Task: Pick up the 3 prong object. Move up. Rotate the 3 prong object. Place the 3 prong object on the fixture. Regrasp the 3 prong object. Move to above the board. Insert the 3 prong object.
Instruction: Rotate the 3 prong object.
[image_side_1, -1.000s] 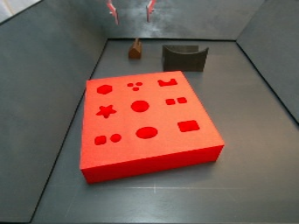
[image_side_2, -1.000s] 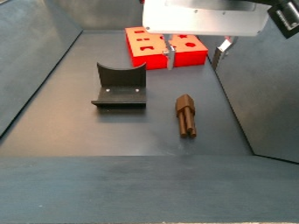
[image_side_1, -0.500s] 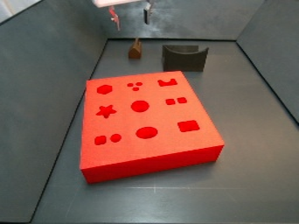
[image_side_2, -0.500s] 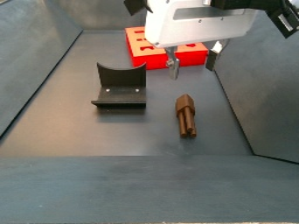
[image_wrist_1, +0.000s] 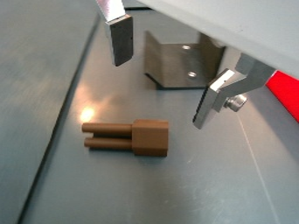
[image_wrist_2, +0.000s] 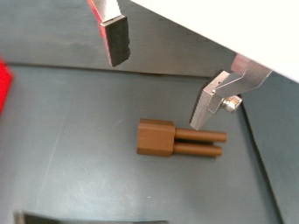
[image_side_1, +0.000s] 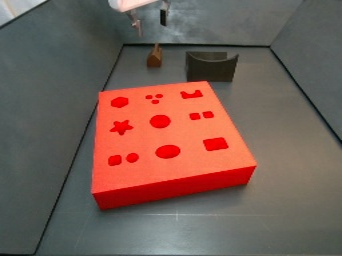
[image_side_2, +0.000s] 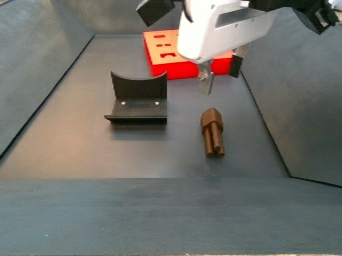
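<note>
The small dark brown blocky 3 prong object (image_wrist_1: 129, 137) lies flat on the dark grey table (image_side_2: 160, 145), its short prongs running along the surface and its square body at the far end from them. Nothing is holding it. In a side view it (image_side_2: 213, 132) sits to one side of the dark grey fixture with the curved U-shaped notch (image_side_2: 135, 99), a little apart from it, and well clear of the large flat bright red board with shaped cutouts (image_side_1: 167, 133). From another side view the brown piece (image_side_1: 155, 58) looks tiny, near the back wall, beside the fixture (image_side_1: 211, 64).

As far as I can judge, the task has barely started: the piece is not yet picked up, so the lift, the rotation, the placing on the fixture, the regrasp, the move over the board and the insertion are all left.

The gripper (image_wrist_1: 163, 74) hangs above the table with its silver fingers (image_wrist_1: 118, 39) spread wide and nothing between them. In both wrist views the brown piece (image_wrist_2: 179, 140) lies below the gap and apart from both pads, off towards one finger and not centred between them; one finger's tip (image_wrist_2: 208, 107) appears over the prongs. In a side view the gripper (image_side_2: 205, 80) is up over the table between the board and the piece, not quite over the piece.
</note>
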